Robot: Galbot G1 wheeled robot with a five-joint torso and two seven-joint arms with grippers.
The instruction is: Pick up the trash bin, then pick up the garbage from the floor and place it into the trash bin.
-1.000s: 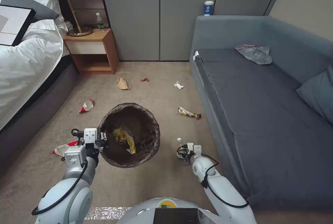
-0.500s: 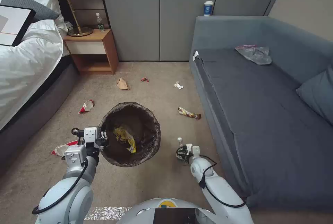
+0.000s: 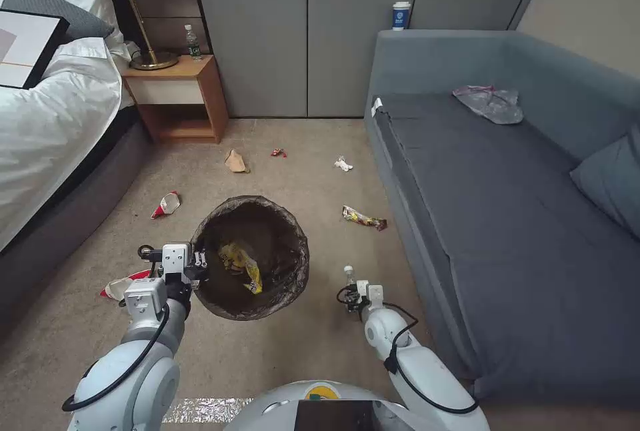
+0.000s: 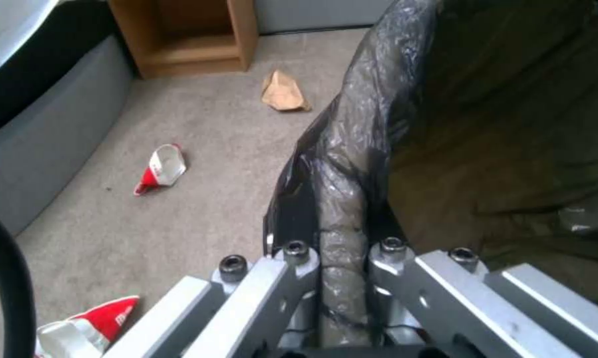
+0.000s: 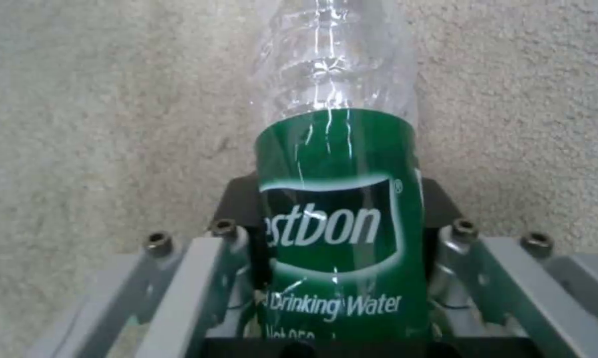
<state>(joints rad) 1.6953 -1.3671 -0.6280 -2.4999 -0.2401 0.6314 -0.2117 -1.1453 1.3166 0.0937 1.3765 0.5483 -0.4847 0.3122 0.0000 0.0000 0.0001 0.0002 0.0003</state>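
Observation:
The trash bin [image 3: 280, 284], lined with a dark bag, hangs from my left gripper [image 3: 197, 265], which is shut on its near-left rim [image 4: 342, 233]. A yellow wrapper [image 3: 241, 265] lies inside. My right gripper [image 3: 352, 294] is closing on a clear green-labelled bottle [image 5: 335, 199], low over the carpet to the right of the bin, with the cap [image 3: 347, 273] pointing away from me. Garbage on the floor: a yellow-dark wrapper [image 3: 364, 218], a white tissue [image 3: 343, 164], a brown paper bag [image 3: 235, 161], a red scrap [image 3: 278, 152], a red-white cup [image 3: 167, 204] and a crushed red-white piece [image 3: 120, 286].
A bed [image 3: 47, 117] runs along the left, with a wooden nightstand [image 3: 177, 94] carrying a lamp and a bottle behind it. A grey sofa [image 3: 507, 217] lines the right, a plastic bag [image 3: 490, 103] on its seat and a blue-and-white cup [image 3: 401, 15] on its back corner.
My right gripper has shifted slightly while closing on the bottle, and the arm's elbow has drawn back. The bin in my left gripper has stayed nearly still.

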